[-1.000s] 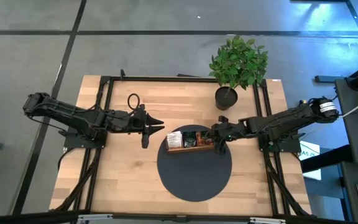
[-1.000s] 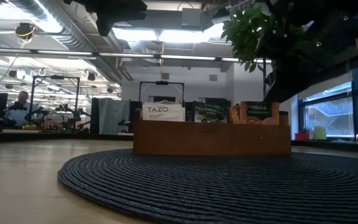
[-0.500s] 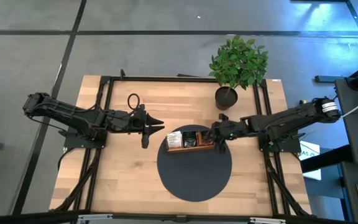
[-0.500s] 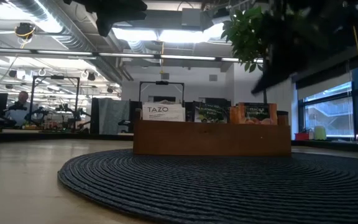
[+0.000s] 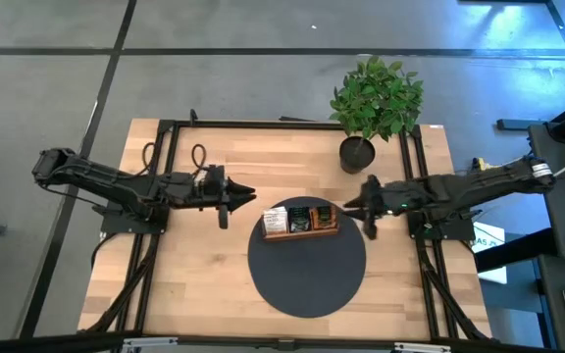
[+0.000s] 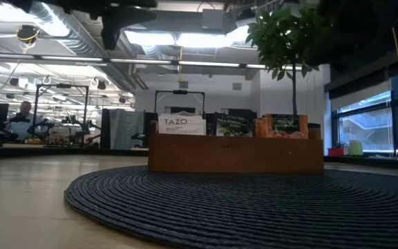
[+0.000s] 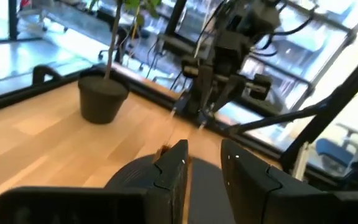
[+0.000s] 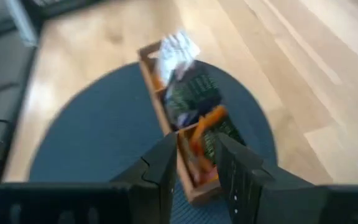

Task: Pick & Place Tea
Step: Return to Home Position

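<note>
White, dark and orange square tea sachets (image 5: pixel 307 216) stood sorted in a brown three-compartment wooden tray (image 5: pixel 302 235)
The tray sat at the round dark woven mat's (image 5: pixel 307 279) edge nearest the potted plant (image 5: pixel 373 98). The left gripper (image 7: pixel 201 155) and right gripper (image 8: pixel 196 149), each slightly parted and empty, hovered off the tray's opposite ends.

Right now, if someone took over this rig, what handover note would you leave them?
Left gripper: open, empty, above bare wood left of the tray.
Right gripper: open, empty, just right of the tray.
All tea sachets in view stand in the tray on the round mat: white left, dark middle, orange right.
Sorting looks done; left: bring both arms home.
</note>
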`<control>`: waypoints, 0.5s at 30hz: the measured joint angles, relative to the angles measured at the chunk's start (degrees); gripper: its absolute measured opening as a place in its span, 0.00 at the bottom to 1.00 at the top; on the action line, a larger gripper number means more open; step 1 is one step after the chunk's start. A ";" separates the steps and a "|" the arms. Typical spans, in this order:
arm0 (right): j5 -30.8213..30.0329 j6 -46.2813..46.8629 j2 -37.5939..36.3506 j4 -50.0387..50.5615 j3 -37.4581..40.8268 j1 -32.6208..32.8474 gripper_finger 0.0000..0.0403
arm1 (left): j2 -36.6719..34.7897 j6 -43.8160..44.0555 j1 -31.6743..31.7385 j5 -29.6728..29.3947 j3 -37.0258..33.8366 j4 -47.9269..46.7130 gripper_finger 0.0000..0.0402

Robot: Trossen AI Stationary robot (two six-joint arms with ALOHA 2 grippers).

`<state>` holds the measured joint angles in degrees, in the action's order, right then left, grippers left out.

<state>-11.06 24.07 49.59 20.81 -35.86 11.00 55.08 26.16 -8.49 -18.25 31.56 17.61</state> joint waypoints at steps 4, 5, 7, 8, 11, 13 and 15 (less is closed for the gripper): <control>0.07 0.08 -9.97 -4.46 5.96 2.03 0.28 | -5.54 -0.78 0.40 -0.09 -4.57 1.74 0.23; 0.07 -1.12 -12.15 -5.61 7.31 2.19 0.28 | -7.33 -0.80 0.88 -0.04 -5.82 1.88 0.23; -0.83 -3.08 -16.32 -7.83 10.41 2.37 0.28 | -10.68 -0.51 1.81 0.19 -8.10 1.77 0.23; -2.12 -3.23 -18.04 -9.18 11.88 2.37 0.28 | -12.36 -0.47 2.30 0.25 -9.32 1.84 0.24; -5.92 -1.94 -22.61 -14.10 16.90 2.38 0.28 | -16.98 0.17 3.86 0.27 -13.28 1.59 0.24; -6.32 -1.87 -25.40 -17.18 20.09 2.35 0.28 | -19.87 1.19 4.93 0.31 -15.98 1.44 0.23; -6.30 -2.07 -27.77 -20.42 22.62 2.37 0.28 | -22.30 2.10 5.81 0.48 -18.32 1.52 0.23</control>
<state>-17.37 22.00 21.81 0.39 -13.24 13.37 32.78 28.26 -2.68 -17.77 13.24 19.12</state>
